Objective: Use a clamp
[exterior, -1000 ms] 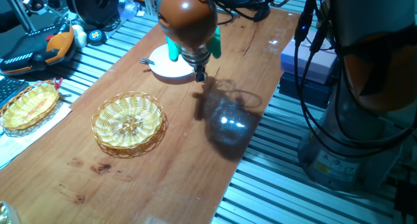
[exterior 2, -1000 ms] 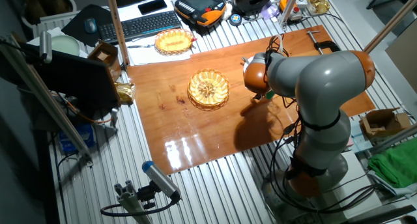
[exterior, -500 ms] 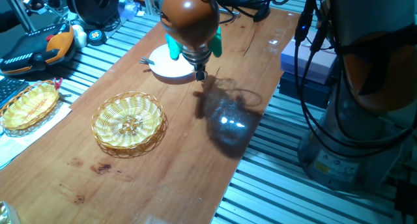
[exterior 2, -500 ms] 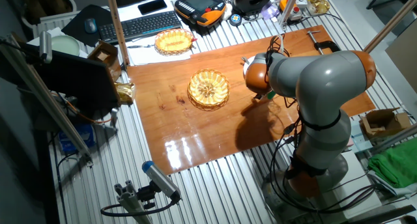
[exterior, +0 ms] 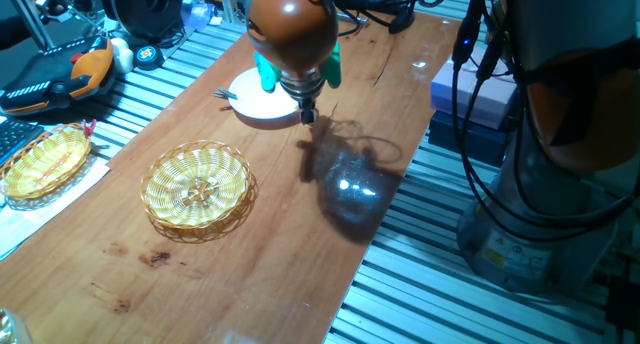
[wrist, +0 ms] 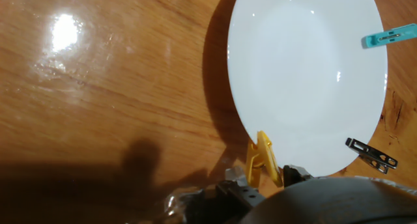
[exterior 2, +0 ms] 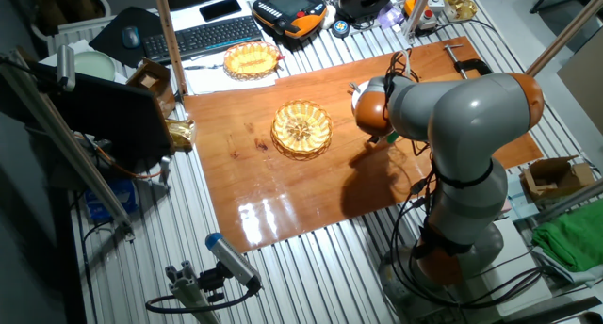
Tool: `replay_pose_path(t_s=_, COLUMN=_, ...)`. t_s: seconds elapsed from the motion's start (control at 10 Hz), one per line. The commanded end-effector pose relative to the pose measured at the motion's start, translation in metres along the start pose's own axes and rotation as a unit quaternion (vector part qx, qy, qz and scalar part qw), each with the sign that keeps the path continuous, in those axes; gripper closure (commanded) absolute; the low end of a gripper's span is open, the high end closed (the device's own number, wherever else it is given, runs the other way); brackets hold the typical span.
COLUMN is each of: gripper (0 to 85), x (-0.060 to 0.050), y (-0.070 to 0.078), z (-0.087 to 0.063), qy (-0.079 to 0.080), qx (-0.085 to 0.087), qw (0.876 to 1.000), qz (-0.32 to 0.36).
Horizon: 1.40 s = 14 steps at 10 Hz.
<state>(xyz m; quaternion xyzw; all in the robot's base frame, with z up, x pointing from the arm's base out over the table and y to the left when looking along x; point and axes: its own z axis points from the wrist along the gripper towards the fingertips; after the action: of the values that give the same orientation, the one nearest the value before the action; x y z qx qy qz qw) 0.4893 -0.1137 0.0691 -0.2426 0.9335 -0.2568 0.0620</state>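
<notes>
Gripper hangs over the glossy wooden counter, right at the edge of the round white plate. Jaws are still open around the clamp: small yellow plastic peg, thin, its tip just at the plate rim. Teal peg lies on the plate's far side, metal clip on the rim. Round wicker basket sits apart.
</notes>
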Motion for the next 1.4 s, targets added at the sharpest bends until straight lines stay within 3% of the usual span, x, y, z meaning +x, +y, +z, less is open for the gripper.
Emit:
replay_pose_path(t_s=0.0, gripper=51.7, x=0.0, y=-0.0001, z=0.0, qy=-0.001, qx=0.0, qw=1.0, qz=0.0)
replay_pose_path(t_s=0.4, gripper=60.7, x=0.0, y=-0.0002, z=-0.0002, qy=-0.006, qx=-0.003, qw=1.0, qz=0.001)
replay_pose_path(t_s=0.8, gripper=77.7, x=0.0, y=-0.0006, z=-0.001, qy=-0.011, qx=-0.011, qw=1.0, qz=0.003)
replay_pose_path(t_s=1.3, gripper=82.3, x=-0.0019, y=-0.0043, z=-0.0097, qy=-0.001, qx=-0.022, qw=1.0, qz=0.005)
